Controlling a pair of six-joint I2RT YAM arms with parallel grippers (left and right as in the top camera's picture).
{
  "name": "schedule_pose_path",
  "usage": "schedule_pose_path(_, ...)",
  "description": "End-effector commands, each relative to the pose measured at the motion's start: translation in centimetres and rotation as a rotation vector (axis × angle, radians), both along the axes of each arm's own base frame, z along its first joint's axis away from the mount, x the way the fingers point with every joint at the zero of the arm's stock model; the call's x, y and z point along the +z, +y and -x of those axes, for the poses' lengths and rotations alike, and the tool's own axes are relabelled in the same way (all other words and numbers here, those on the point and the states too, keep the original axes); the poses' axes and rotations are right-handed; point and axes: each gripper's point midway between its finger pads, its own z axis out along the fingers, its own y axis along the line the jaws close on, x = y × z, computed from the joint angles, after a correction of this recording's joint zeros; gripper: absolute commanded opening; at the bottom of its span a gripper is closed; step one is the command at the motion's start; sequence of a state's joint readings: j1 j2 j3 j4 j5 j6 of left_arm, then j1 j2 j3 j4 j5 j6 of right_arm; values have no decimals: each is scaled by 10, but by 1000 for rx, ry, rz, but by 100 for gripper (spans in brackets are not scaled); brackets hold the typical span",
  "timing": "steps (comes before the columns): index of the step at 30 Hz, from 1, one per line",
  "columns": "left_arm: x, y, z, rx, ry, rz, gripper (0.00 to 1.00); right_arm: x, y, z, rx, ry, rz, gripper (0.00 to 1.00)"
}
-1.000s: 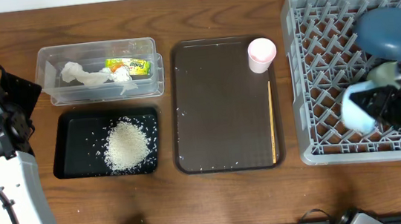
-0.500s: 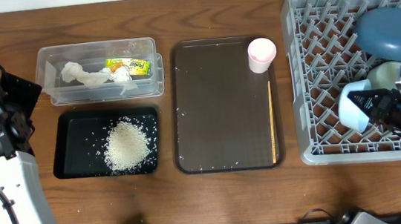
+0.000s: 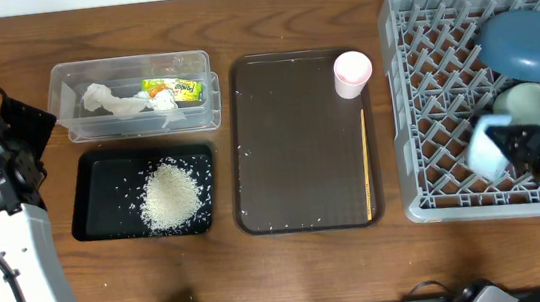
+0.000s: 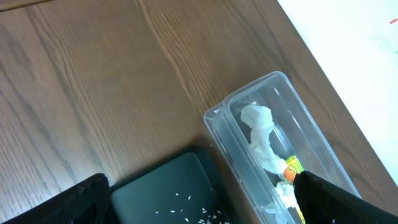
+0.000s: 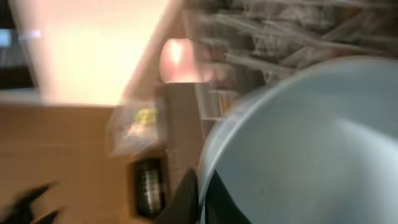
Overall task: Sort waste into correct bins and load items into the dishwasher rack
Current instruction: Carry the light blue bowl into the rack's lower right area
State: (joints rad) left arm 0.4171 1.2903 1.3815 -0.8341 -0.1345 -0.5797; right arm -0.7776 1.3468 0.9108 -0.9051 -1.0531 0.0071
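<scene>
wrapper point(image 3: 171, 89) print illegible, no readable text

Overhead cam sat fixed above the table point(image 3: 293, 269), looking straight down. It was far enough off to take in the full width, though the dishwasher rack point(image 3: 433, 74) ran off the right edge. Left wrist cam tilted down over the far-left part of the table at mid range, facing the clear tub point(image 4: 219, 127) and a corner of the black tray point(image 4: 168, 186) (both also in overhead, upper left). Right wrist cam was pressed right up to the light blue bowl point(image 5: 311, 143), which filled the frame's lower right, heavily blurred. Behind it were rack lattice and the pink cup point(image 5: 177, 59). It shared the bowl, rack and cup with overhead.
</scene>
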Motion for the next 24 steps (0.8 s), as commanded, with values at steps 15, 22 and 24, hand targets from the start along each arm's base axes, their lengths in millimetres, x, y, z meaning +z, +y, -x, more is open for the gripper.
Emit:
schedule_pose_path(15, 2, 3, 1, 14, -3, -4, 96, -27, -50, 24, -168, 220, 123, 8)
schedule_pose_path(22, 2, 3, 1, 14, -3, -4, 96, -3, -60, 20, -179, 203, 176, 1)
schedule_pose_path(24, 2, 3, 1, 14, -3, -4, 96, 2, -60, 19, -179, 196, 182, 1)
